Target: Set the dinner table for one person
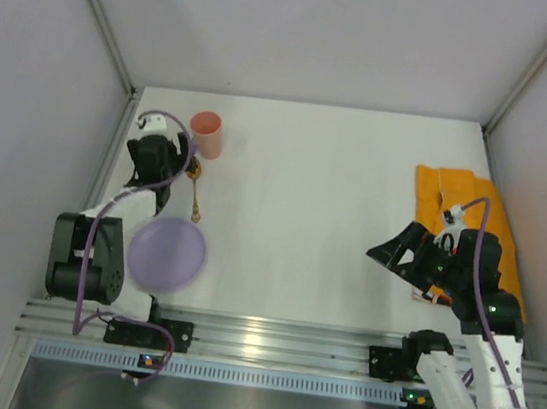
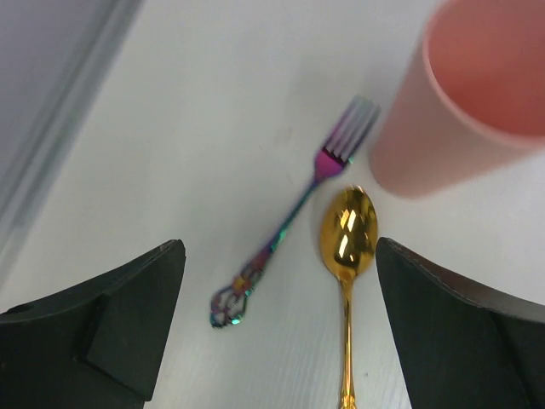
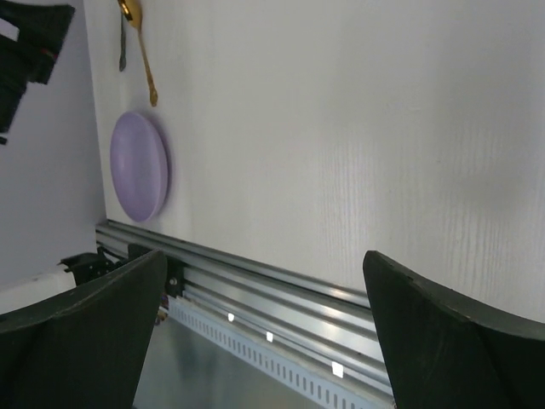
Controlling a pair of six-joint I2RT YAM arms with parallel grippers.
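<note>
Left gripper [image 2: 279, 247] gapes empty over rainbow fork [image 2: 289, 213] and gold spoon [image 2: 347, 234], upper left of frame — right gripper [image 3: 264, 256] equally wide, holding nothing.

I note: spoon [image 2: 347, 234] mirror-glossy gold metal; fork [image 2: 298, 204] at its ten o'clock, iridescent metal; cup [image 2: 460, 102] and dinner table [image 2: 196, 94] matt.

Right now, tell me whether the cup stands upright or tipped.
Upright. The cup stands on the table with its open rim facing up, as seen from above.

Purple plate [image 1: 166, 253], pink cup [image 1: 206, 134], orange placemat [image 1: 439, 186], white dinner table [image 1: 322, 221]
</note>
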